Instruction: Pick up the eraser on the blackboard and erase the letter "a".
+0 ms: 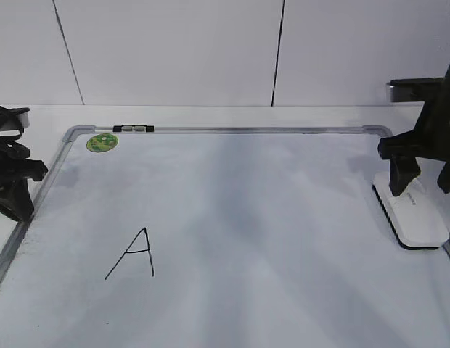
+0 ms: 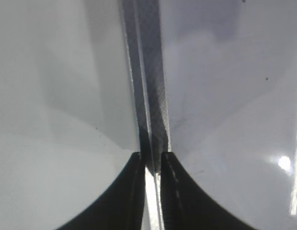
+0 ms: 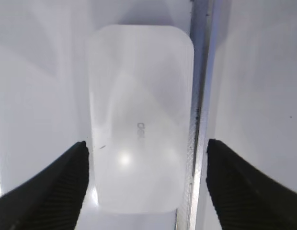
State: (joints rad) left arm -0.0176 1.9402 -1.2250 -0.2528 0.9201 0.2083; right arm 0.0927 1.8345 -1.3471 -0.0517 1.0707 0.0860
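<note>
The white eraser (image 1: pixel 417 217) lies flat at the right edge of the blackboard (image 1: pixel 268 217), next to its metal frame. My right gripper (image 1: pixel 426 177) is open just above the eraser's far end. In the right wrist view its fingers (image 3: pixel 147 143) straddle the eraser (image 3: pixel 139 86) and the frame strip (image 3: pixel 199 96) without touching them. My left gripper (image 1: pixel 18 192) is shut and empty at the board's left frame, and the frame (image 2: pixel 148 72) runs up to its tips (image 2: pixel 152 158). No small cursive "a" shows. An angular capital "A" (image 1: pixel 134 254) is drawn at the lower left.
A round green sticker (image 1: pixel 101 143) and a small black-and-white clip (image 1: pixel 133 128) sit at the board's far left corner. A white panelled wall (image 1: pixel 174 51) stands behind the board. The board's silver frame (image 1: pixel 247 130) runs along the far edge.
</note>
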